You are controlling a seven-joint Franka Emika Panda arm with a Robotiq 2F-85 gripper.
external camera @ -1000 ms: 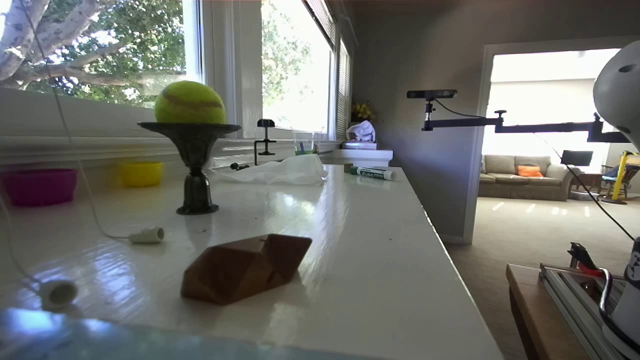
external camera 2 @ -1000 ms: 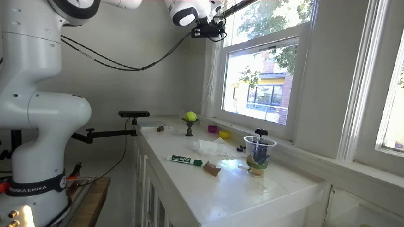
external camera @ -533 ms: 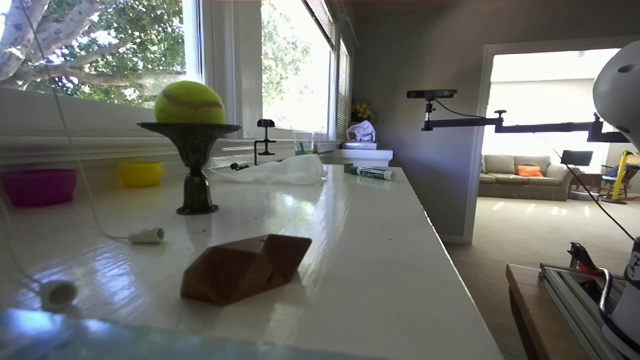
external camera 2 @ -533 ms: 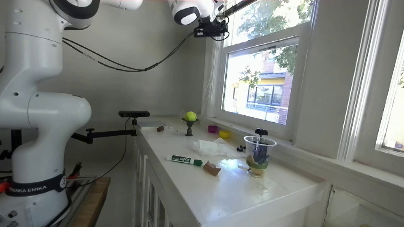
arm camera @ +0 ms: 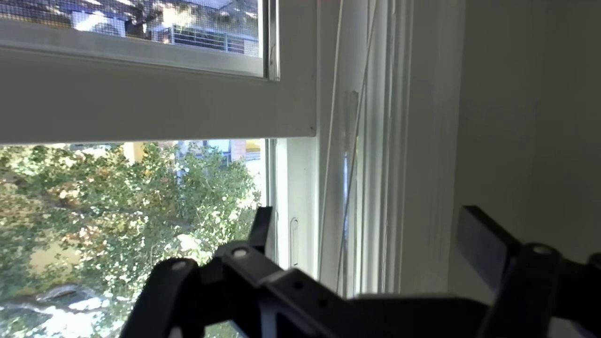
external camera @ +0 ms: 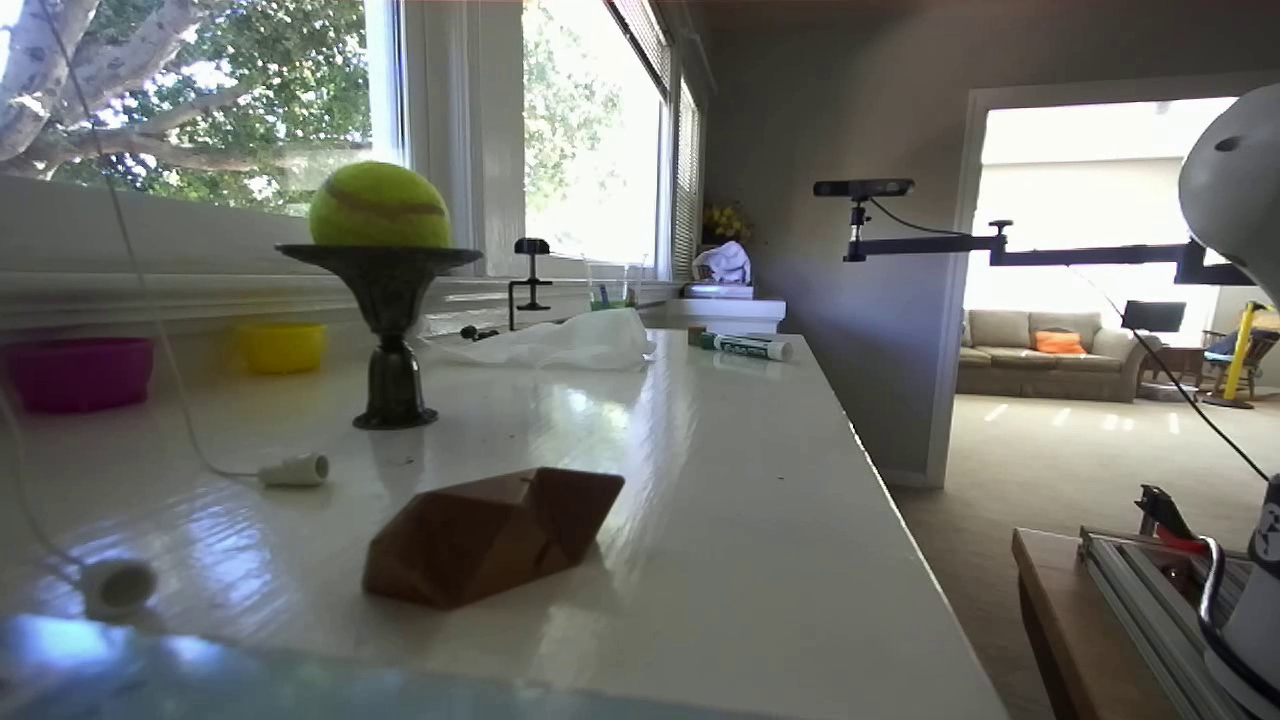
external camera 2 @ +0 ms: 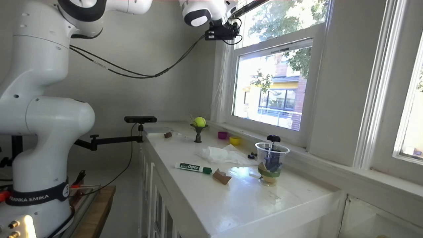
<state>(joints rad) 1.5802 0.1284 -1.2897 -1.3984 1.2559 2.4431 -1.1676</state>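
Observation:
My gripper stands wide open in the wrist view, its two dark fingers far apart with nothing held. Between them show thin white cords and the window frame; how far off they are I cannot tell. In an exterior view the black gripper body hangs high by the window, well above the counter; its fingertips cannot be made out there. On that counter, a tennis ball rests atop a dark metal stand. A brown faceted object lies in front of it.
A purple cup and a yellow cup sit along the sill. Nearer are a crumpled white wrap, a green marker, a brown piece and a filled clear cup. A camera juts on a bar beside the counter.
In an exterior view the arm has leaned and shifted a little to the right, carrying the gripper slightly toward the window. The counter's objects stay where they were.

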